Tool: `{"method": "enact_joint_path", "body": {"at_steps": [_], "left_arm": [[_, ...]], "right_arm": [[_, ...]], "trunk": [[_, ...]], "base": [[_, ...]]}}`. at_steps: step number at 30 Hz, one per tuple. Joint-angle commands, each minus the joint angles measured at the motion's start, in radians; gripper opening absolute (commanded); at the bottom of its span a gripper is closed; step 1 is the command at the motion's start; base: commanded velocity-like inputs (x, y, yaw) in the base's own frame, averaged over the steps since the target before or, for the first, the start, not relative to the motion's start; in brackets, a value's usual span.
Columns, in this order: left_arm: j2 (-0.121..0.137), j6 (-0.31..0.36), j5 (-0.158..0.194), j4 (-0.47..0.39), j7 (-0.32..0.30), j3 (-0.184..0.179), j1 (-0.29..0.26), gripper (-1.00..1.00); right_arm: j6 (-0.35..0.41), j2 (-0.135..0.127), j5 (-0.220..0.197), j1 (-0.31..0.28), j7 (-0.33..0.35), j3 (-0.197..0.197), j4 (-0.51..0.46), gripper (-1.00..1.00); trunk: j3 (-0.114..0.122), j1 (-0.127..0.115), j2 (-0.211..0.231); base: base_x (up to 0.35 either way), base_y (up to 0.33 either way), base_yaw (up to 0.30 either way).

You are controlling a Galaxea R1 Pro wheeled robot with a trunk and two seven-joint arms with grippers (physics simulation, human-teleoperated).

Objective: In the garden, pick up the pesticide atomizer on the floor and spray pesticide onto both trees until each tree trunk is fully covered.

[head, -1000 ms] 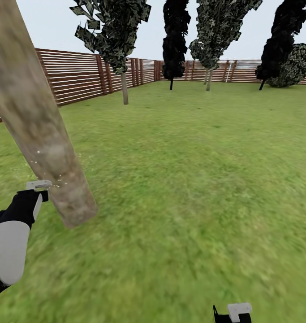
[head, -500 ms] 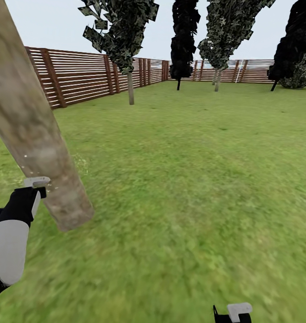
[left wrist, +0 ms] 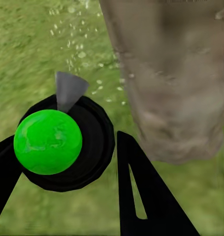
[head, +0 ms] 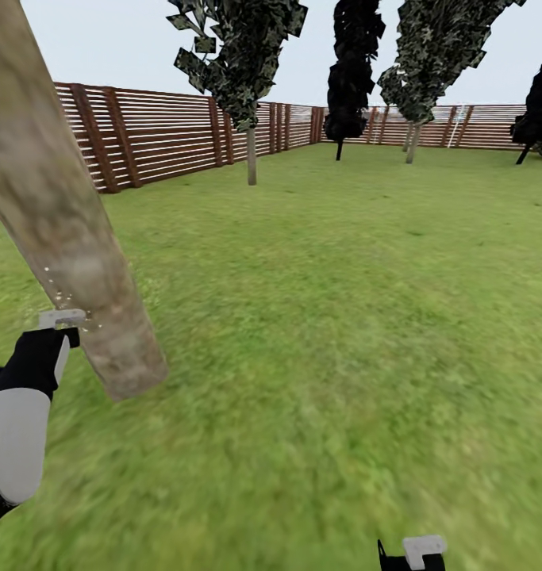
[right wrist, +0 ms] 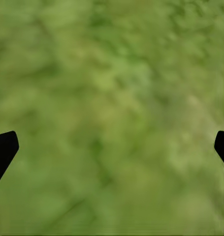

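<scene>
I have the pesticide atomizer [left wrist: 56, 142] clamped in my left gripper [left wrist: 67, 172], droplets striking the near tree trunk [head: 72, 238] low down, my right gripper [right wrist: 112, 147] spread empty over grass; I judge the second tree unsprayed.

Thick pale trunks close by: one [head: 64, 230]
Trees farther off: five — leafy one by the fence [head: 247, 71], dark one [head: 354, 71], leafy one [head: 429, 63], a dark one at the edge [head: 540, 103], with part of another just behind it
Fences: one [head: 159, 135], slatted, along two sides
Lawns: one [head: 342, 317]
Spray bottles: one [left wrist: 62, 142], green ball on a black body
Grippers: two — left [left wrist: 62, 187], right [right wrist: 112, 147]
Spray droplets: many [left wrist: 77, 49], uncountable
</scene>
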Motion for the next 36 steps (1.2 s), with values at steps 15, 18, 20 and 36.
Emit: {"method": "enact_joint_path", "body": {"at_steps": [15, 18, 20, 36], "left_arm": [[0.001, 0.004, -0.006, 0.002, 0.002, 0.007, 0.002, -1.0], [0.006, 0.001, -0.001, 0.008, 0.006, 0.016, 0.058, -1.0], [0.012, -0.004, 0.0, 0.006, 0.007, 0.026, 0.093, -1.0], [0.005, -0.069, 0.0, 0.018, 0.087, 0.069, 0.155, -1.0]], "right_arm": [[-0.003, 0.0, 0.011, -0.001, -0.005, -0.005, 0.001, 1.0], [-0.003, 0.0, 0.011, -0.001, -0.005, -0.005, 0.001, 1.0], [-0.003, 0.0, 0.011, -0.001, -0.005, -0.004, 0.001, 1.0], [-0.002, 0.0, 0.011, -0.001, -0.005, -0.003, 0.001, 1.0]], "trunk": [[-0.001, 0.0, 0.0], [-0.001, 0.0, 0.0], [-0.001, 0.0, 0.0], [-0.001, 0.0, 0.0]], "base": [[0.176, -0.219, 0.003], [0.006, -0.269, 0.11], [0.072, -0.27, 0.249], [0.187, -0.205, 0.115]]}}
